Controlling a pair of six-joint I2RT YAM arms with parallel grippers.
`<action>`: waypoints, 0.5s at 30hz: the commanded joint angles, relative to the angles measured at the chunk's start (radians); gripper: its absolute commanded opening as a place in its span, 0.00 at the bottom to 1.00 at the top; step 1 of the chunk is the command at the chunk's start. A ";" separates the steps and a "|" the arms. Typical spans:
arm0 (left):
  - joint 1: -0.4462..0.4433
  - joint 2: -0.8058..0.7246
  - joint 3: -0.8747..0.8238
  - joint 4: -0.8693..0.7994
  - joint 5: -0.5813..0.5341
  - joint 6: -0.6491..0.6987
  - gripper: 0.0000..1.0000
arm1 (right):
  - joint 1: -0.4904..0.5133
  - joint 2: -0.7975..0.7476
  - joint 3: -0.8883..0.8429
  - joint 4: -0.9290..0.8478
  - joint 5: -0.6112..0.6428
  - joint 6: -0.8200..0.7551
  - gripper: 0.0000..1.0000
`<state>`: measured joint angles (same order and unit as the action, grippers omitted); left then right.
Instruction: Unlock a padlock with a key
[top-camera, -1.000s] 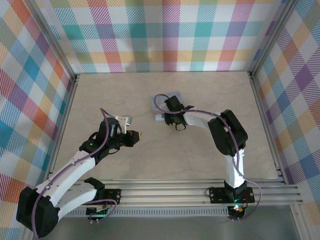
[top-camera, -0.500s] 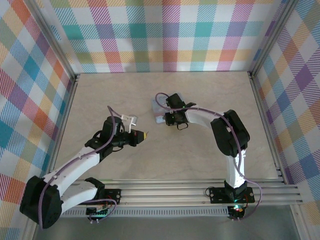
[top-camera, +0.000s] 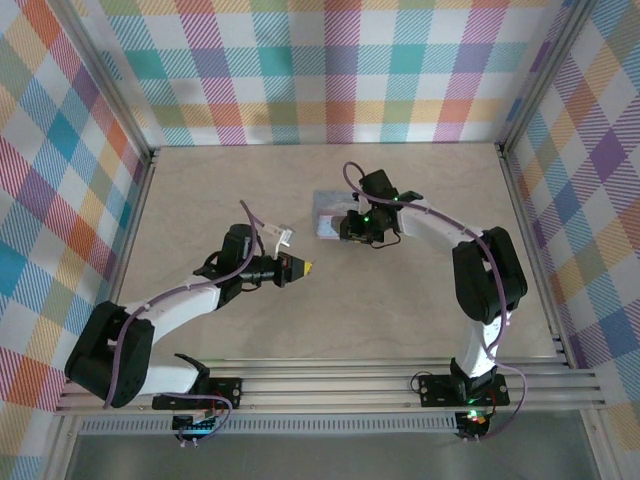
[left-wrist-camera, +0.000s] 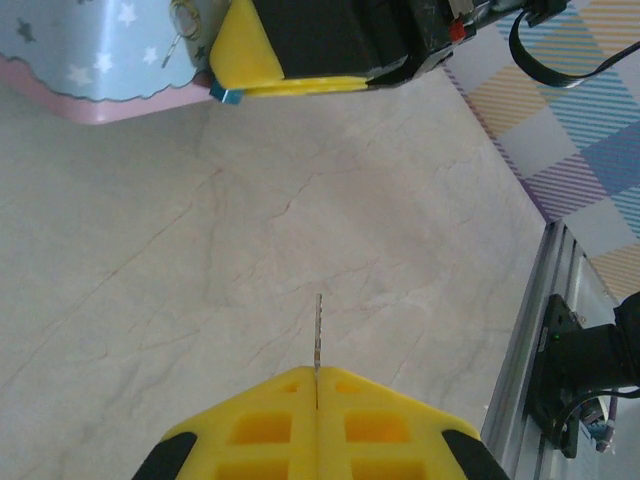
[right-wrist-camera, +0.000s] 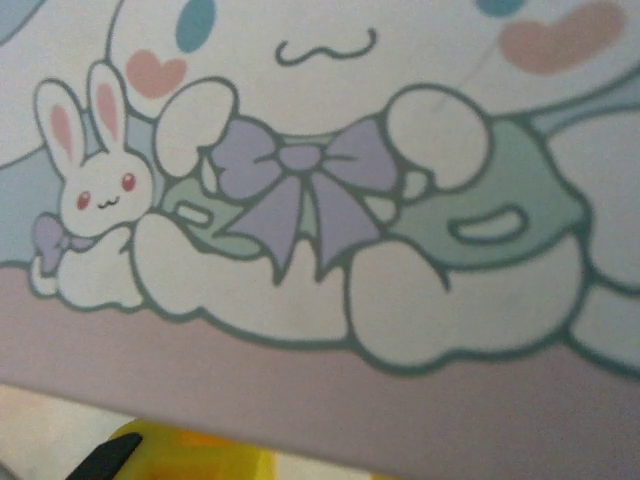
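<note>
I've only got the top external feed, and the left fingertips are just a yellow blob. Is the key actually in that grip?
Observer: Yes. The left wrist view has the left gripper shut on a thin metal key, which sticks straight out from between the fingers.
Operator: What is it aimed at?
Observer: Roughly at the right gripper, with bare table between them. A small blue piece sits at that gripper's tip; it may be the padlock, but it is too small to be sure.
Operator: And the right wrist camera?
Observer: It faces the tin close up: the lid has a cartoon figure with a lilac bow and a little white rabbit.
</note>
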<state>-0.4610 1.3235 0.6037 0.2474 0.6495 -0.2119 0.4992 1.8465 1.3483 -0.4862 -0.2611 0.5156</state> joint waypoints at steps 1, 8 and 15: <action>0.007 0.020 0.037 0.105 0.039 0.050 0.00 | 0.001 -0.044 0.025 -0.030 -0.116 0.050 0.00; 0.004 0.099 0.065 0.178 0.050 0.041 0.00 | -0.013 -0.017 0.112 -0.102 -0.196 0.101 0.00; 0.003 0.194 0.063 0.324 0.051 -0.038 0.00 | -0.030 0.011 0.164 -0.146 -0.267 0.119 0.00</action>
<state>-0.4610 1.4895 0.6456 0.4541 0.6731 -0.2142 0.4820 1.8477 1.4673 -0.6128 -0.4553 0.6220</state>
